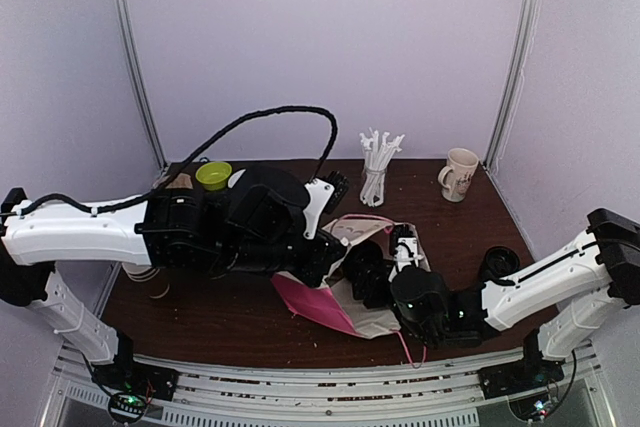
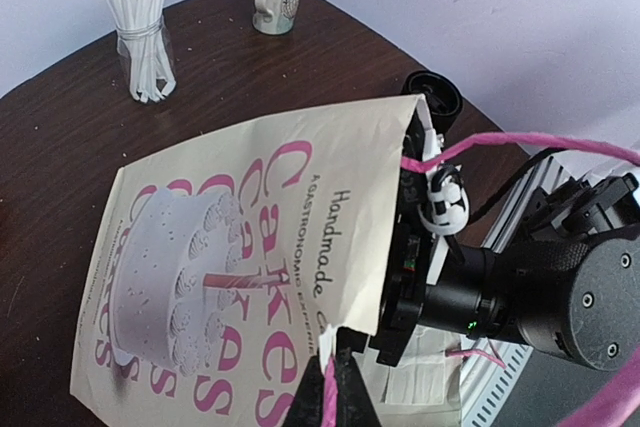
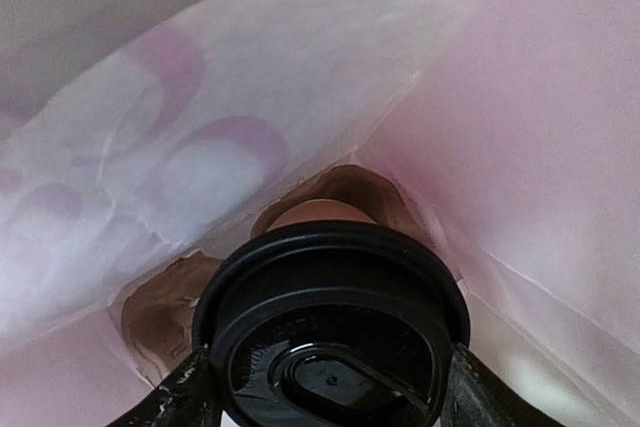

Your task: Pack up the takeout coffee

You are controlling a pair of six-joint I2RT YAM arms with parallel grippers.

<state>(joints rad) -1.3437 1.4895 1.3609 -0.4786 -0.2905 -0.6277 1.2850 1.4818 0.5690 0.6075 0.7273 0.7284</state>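
The takeout coffee (image 3: 335,327), a brown paper cup under a round black lid, fills the bottom of the right wrist view, inside a cream paper bag (image 3: 200,97). My right gripper (image 3: 330,392) is shut on it, one finger on each side just below the lid. In the left wrist view the bag (image 2: 230,247), printed with pink cake lettering, is held up by its rim. My left gripper (image 2: 335,387) is shut on the bag's rim and pink handle cord. From above, my right gripper (image 1: 372,277) reaches into the bag's mouth (image 1: 345,297); the cup is hidden there.
A glass jar of white straws (image 1: 377,172) and a cream mug (image 1: 459,174) stand at the back of the brown table. A black stack of lids (image 1: 497,263) sits beside my right arm. A yellow-green cup (image 1: 213,175) shows behind my left arm.
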